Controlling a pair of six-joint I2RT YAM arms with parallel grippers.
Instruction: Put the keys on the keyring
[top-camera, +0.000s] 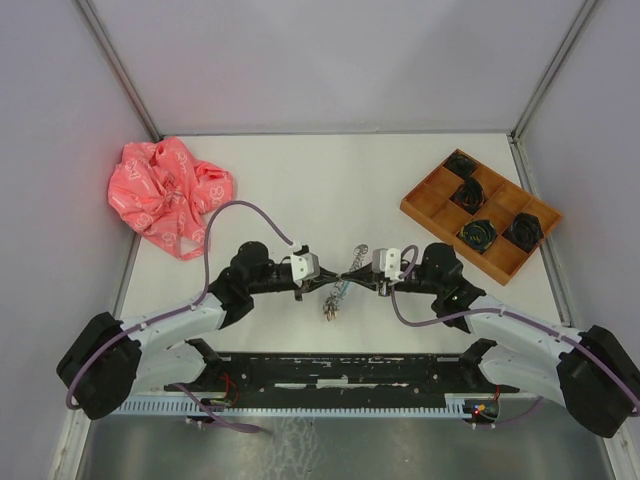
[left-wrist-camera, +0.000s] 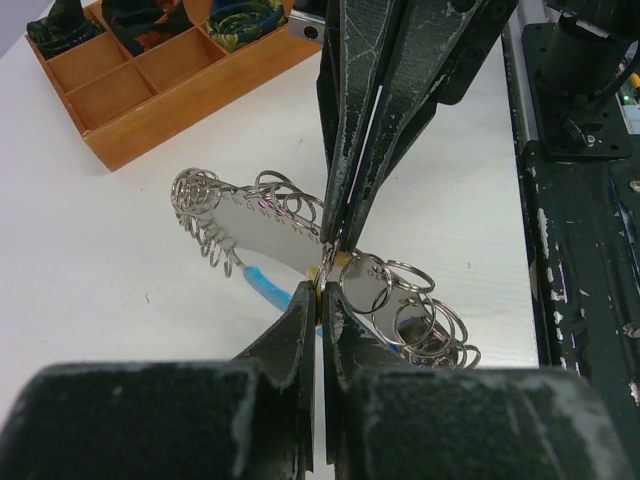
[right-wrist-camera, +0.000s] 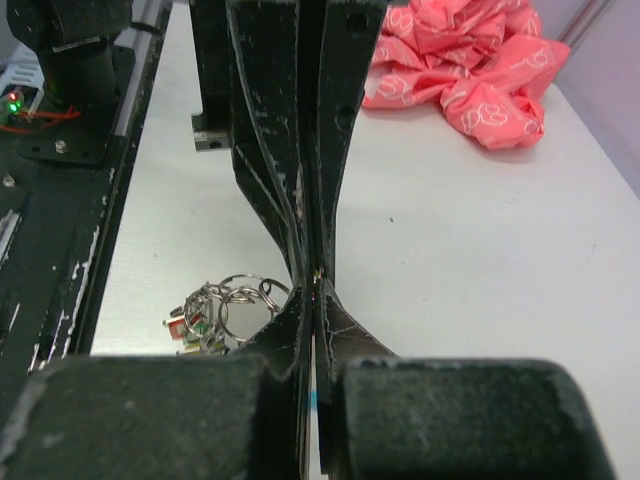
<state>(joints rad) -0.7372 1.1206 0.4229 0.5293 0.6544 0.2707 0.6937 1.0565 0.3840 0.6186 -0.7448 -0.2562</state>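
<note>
Both grippers meet tip to tip above the middle of the table. My left gripper (left-wrist-camera: 322, 292) (top-camera: 322, 290) is shut on a small yellow-headed key (left-wrist-camera: 326, 268). Directly opposite, my right gripper (right-wrist-camera: 316, 290) (left-wrist-camera: 337, 232) (top-camera: 357, 285) is shut on a thin keyring at the same spot. A shiny metal strip (left-wrist-camera: 265, 222) strung with several split rings runs under the tips, with a blue strap (left-wrist-camera: 265, 282). A bunch of rings and small tags (right-wrist-camera: 212, 312) (top-camera: 332, 303) hangs below. What lies between the touching tips is partly in view.
A wooden compartment tray (top-camera: 425, 200) with black objects (top-camera: 478, 235) sits at the back right. A crumpled pink bag (top-camera: 165, 195) lies at the back left. Grey walls enclose the table, and the black base rail (top-camera: 340, 375) runs along the near edge.
</note>
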